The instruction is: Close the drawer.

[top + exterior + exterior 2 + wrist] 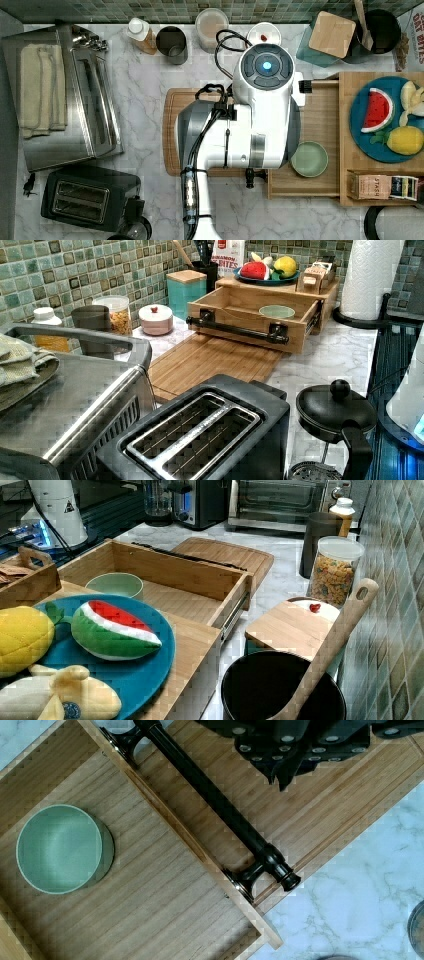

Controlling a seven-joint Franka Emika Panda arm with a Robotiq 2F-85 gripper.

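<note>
The drawer [250, 315] stands pulled out of its low wooden stand [327, 287] on the marble table [330, 355], at the top view's right. A slim black bar handle [215, 802] runs across its front wall, held off the wood by two brackets. Inside, a pale green bowl [62, 849] sits on the drawer floor, near the side wall at the left view's right. The front of the drawer overhangs a flat wooden cutting board [210, 362] with a groove round its edge, which lies on the table just before it.

On top of the stand rest a blue plate [135, 672] bearing a toy watermelon slice [112, 630], a toy lemon [22, 637] and a toy banana [60, 695], and beside it a small wooden caddy of tea bags [382, 186]. Behind the drawer, along the tiled wall, are a teal canister with a wooden lid [186, 287], a small lidded white dish [155, 319], a jar of cereal [116, 312] and a dark grey cup [92, 322]. A black toaster [200, 432] and a toaster oven [65, 410] stand close together at the far end of the cutting board.

The arm [240, 135] reaches over the cutting board. In the wrist view the gripper [295, 745] hangs above the board, on the outer side of the handle and clear of it; whether its fingers are apart or together cannot be told.
</note>
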